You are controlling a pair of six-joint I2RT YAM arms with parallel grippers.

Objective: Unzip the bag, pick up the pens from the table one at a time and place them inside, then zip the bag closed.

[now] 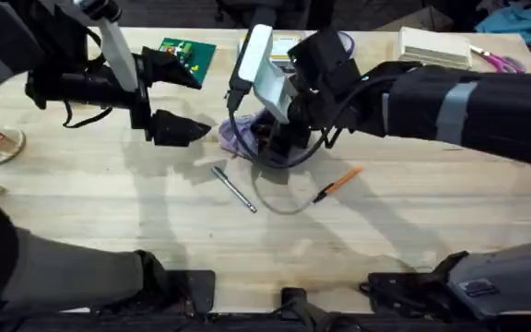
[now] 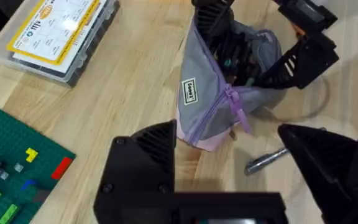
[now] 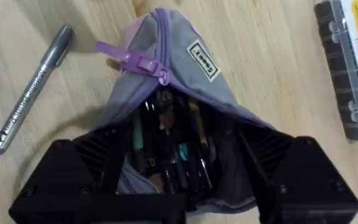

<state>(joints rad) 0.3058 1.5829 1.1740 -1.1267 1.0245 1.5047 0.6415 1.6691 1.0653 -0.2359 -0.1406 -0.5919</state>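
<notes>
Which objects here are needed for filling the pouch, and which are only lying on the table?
Needed:
- lavender-and-grey fabric pencil pouch, zipper open
- silver-grey metal pen
- orange pen with black tip

Lying about:
- clear plastic box with yellow label
- green brick baseplate
- pink-handled scissors

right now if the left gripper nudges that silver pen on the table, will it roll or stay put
The silver pen would likely roll: it looks round and smooth, lying free on the flat wooden table. It looks stiff, probably metal, so it should not bend. Its glossy barrel could slip between the left gripper's open fingers.
</notes>
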